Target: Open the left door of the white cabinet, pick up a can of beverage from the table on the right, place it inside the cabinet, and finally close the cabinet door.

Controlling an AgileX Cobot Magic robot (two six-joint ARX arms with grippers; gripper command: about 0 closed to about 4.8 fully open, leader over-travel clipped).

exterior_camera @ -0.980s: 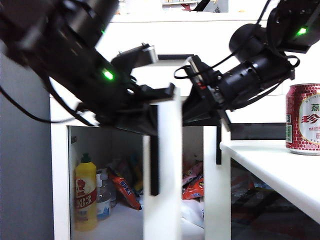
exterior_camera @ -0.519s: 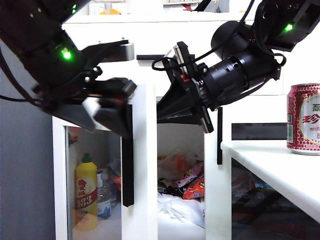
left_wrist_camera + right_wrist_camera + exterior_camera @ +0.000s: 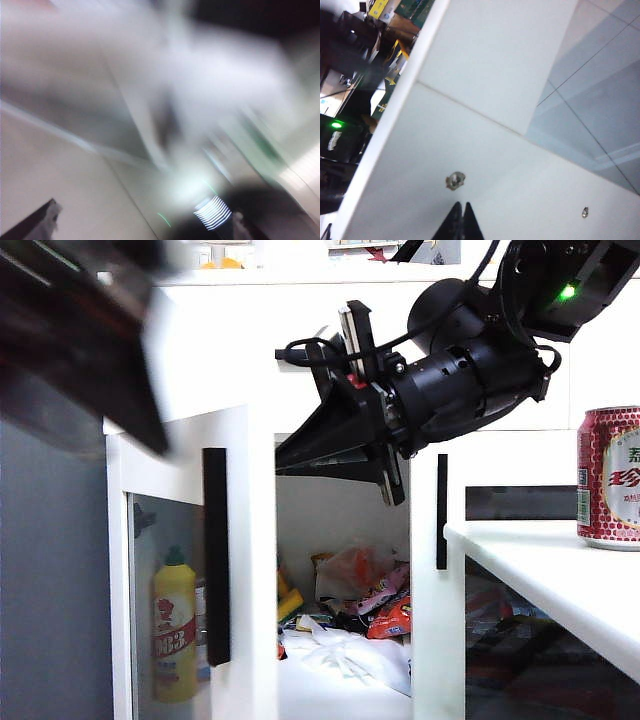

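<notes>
The left door [image 3: 225, 560] of the white cabinet [image 3: 330, 360] stands swung out, its long axis upright and its outer edge turned toward me, so the vertical black bar handle [image 3: 216, 556] faces front and the dark glass panel [image 3: 165, 610] angles off to the left. Through that glass shows a yellow bottle [image 3: 174, 630] standing upright on the cabinet floor. In the open compartment beside the door lies a jumble of snack packets [image 3: 375, 605] and a crumpled white bag [image 3: 345, 652]. The can of beverage [image 3: 608, 478] stands upright on the table [image 3: 540, 580] at the far right, well apart from the cabinet opening, its long axis vertical and its white label facing toward me and a little to the right. The right gripper [image 3: 290, 453] hangs in front of the top of the opening, pointing leftward and a little down, its dark fingers pressed together into a single wedge with nothing between them; the right wrist view shows the same closed tips [image 3: 459, 222] close against a plain white panel [image 3: 485, 165] with a small screw hole. It sits in front of the open shelf space. The left arm [image 3: 80, 360] is a dark blur at the upper left, above the door and clear of the handle; the left gripper itself is smeared in both views, but it stands wide open and holds nothing.
</notes>
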